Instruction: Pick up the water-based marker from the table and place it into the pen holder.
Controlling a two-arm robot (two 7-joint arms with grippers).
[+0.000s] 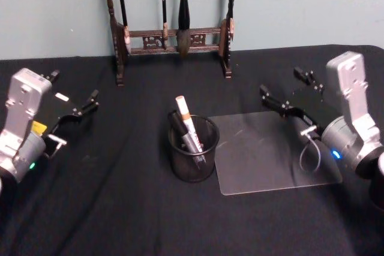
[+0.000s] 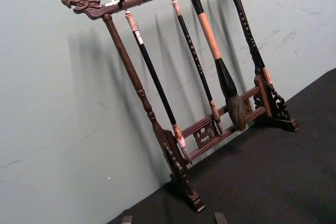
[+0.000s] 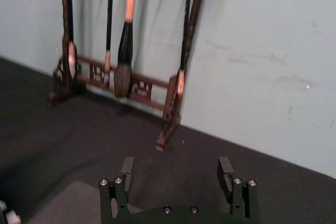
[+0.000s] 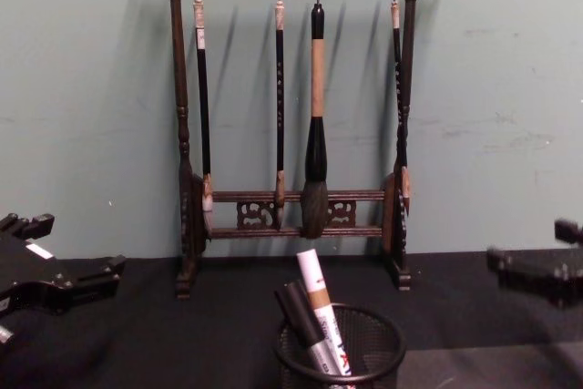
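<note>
The pen holder (image 1: 192,159), a small round black mesh cup, stands at the table's middle and also shows low in the chest view (image 4: 364,353). The water-based marker (image 1: 186,122), white with a brown band, leans inside it with its top sticking out (image 4: 317,307). A black marker (image 1: 179,126) stands beside it in the cup. My left gripper (image 1: 72,91) hovers open at the left, well away from the cup (image 4: 68,248). My right gripper (image 1: 288,87) is open at the right, above the far edge of a clear sheet (image 3: 176,167). Neither holds anything.
A clear plastic sheet (image 1: 270,154) lies flat just right of the holder. A tall dark wooden rack of calligraphy brushes (image 1: 171,34) stands at the back against the green wall (image 2: 189,103). Black cloth (image 1: 120,208) covers the table.
</note>
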